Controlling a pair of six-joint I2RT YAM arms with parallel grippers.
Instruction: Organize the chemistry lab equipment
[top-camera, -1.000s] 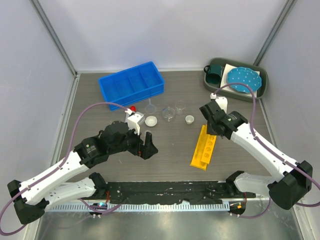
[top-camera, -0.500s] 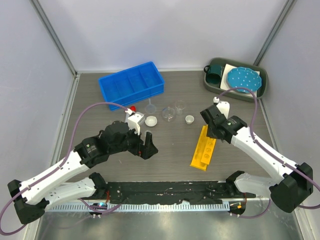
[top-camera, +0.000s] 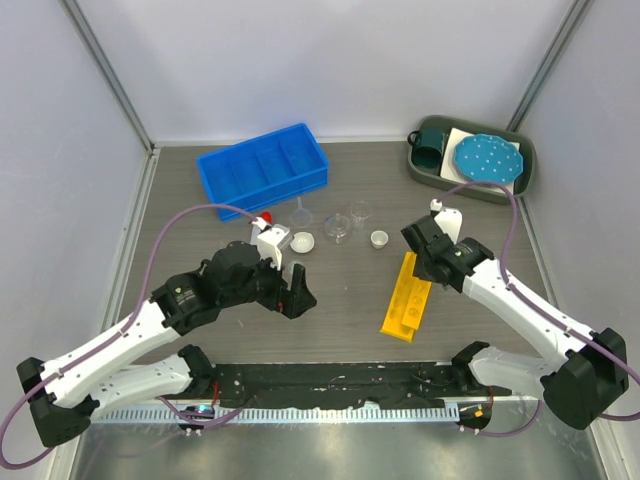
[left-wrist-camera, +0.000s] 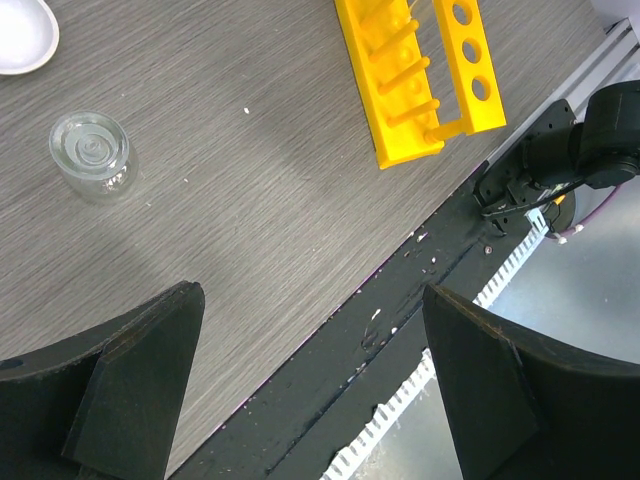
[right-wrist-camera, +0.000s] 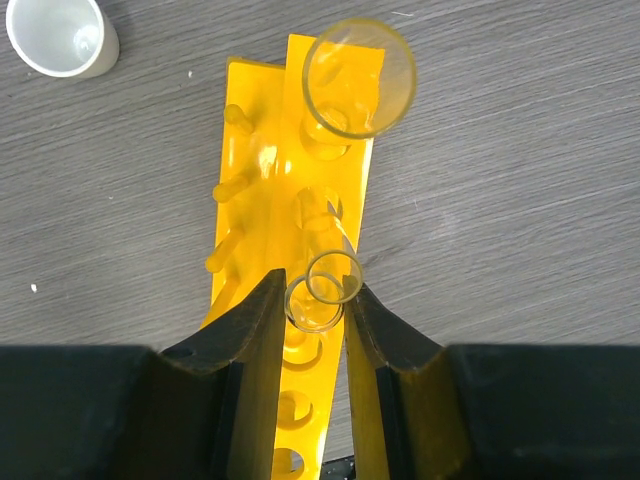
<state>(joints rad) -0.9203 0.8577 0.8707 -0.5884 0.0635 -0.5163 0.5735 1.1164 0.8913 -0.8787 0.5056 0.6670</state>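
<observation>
Currently: right claw (right-wrist-camera: 315, 300) closed narrow on a small clear glass tube (right-wrist-camera: 333, 277), hanging just over the yellow rack (right-wrist-camera: 262, 160), right of table (top-camera: 350, 300) centre. Judgement: line the tube over one hole, keep it plumb, lower slowly, and let go only once seated; the light rack may skid if nudged sideways. Larger clear ring (right-wrist-camera: 358, 78) at the rack's far end: same piece or not, cannot tell. Left claw (left-wrist-camera: 310, 335) wide, empty, well apart.

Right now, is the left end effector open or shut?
Open. The left end effector is empty: its fingers stand wide apart, with nothing between them but the table.
</observation>
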